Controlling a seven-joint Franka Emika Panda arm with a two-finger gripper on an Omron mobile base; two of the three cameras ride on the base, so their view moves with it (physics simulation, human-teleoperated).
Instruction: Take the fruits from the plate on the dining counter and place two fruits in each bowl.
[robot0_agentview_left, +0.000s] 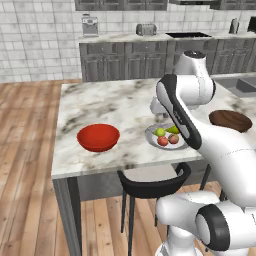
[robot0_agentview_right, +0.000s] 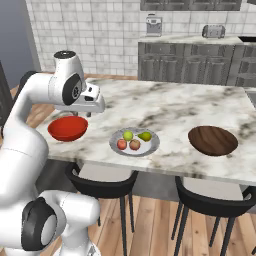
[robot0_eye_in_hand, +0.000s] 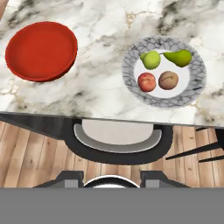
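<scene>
Opening step, nothing moved: 4 fruits (robot0_eye_in_hand: 162, 70) on plate (robot0_eye_in_hand: 131, 78), red bowl (robot0_eye_in_hand: 41, 50) and brown bowl (robot0_agentview_right: 213, 140) bare, gripper (robot0_eye_in_hand: 111, 177) open, empty; next: descend onto 1 fruit.

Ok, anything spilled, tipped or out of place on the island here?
Nothing stands out. All four fruits sit on the plate: two pears and two reddish round ones. The red bowl and brown bowl stand upright on the counter.

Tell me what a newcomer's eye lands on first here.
The glossy red bowl stands out on the marble dining counter, empty. Beside it, the grey-rimmed plate holds all four fruits: two pears, two reddish round ones. A dark brown bowl sits further along, also empty.
</scene>
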